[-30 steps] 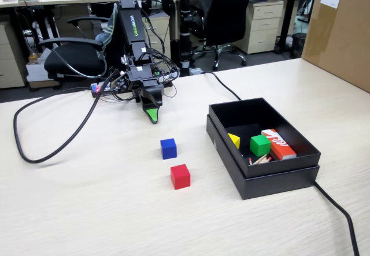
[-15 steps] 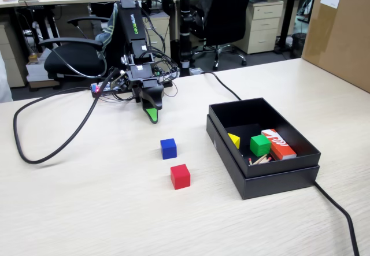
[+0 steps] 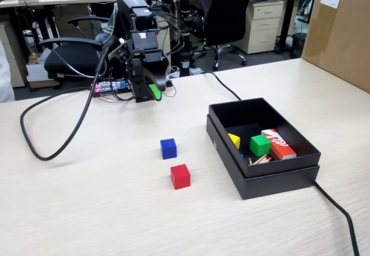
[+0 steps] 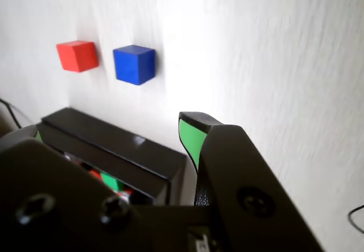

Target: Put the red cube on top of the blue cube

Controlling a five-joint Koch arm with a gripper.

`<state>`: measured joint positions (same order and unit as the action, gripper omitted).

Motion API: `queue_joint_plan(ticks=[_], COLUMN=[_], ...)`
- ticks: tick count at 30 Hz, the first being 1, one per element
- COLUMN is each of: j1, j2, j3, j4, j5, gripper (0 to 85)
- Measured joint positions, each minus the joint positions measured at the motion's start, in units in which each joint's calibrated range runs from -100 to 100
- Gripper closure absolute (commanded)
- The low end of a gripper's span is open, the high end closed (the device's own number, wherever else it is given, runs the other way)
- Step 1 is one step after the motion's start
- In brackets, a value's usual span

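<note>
1. On the pale wood table (image 3: 87, 210), near the middle of the fixed view, the red cube (image 3: 180, 176) is being seen sitting flat on its own, with nothing touching it.
2. Just behind it and a bit to the left in that view, the blue cube (image 3: 168, 148) is being shown sitting on the table too, close by but clearly apart. So nothing is stacked yet.
3. In the wrist view the same pair is being picked up at the top left, red cube (image 4: 77, 56) on the left and blue cube (image 4: 135, 64) just right of it, with a small gap between them.
4. To the right of the cubes in the fixed view, a black open box (image 3: 300, 146) is being shown with a green cube (image 3: 259, 145), a yellow piece (image 3: 233, 140) and an orange-red box with white markings (image 3: 278, 143) inside.
5. Further back, the gripper (image 3: 151, 91) is being held up off the table, well away from both cubes, with nothing in it.
6. In the wrist view the gripper (image 4: 108, 128) is being seen with its green-lined jaw at the right and the other jaw at the far left, a wide gap between them, so it's pretty clearly spread apart.
7. A thick black cable (image 3: 52, 134) is being looped across the table's left side.
</note>
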<state>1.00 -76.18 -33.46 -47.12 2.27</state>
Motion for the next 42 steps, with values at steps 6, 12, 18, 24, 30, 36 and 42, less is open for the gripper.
queue_joint_plan(ticks=[6, 12, 18, 24, 30, 36, 42], j1=[-0.68, -1.27, -1.56, -1.56, -1.66, -1.61, -1.37], j2=[17.73, 40.13, 65.63, 80.39, 90.10, 96.57, 99.29], j3=[15.61, 34.41, 52.49, 58.69, 63.44, 66.18, 66.54], j4=[-6.19, -7.05, -7.05, -7.12, -7.12, -7.12, -7.12], j5=[0.49, 0.49, 0.54, 0.54, 0.54, 0.54, 0.49], gripper=[38.2, 38.3, 38.3, 38.2, 38.2, 38.2, 38.3])
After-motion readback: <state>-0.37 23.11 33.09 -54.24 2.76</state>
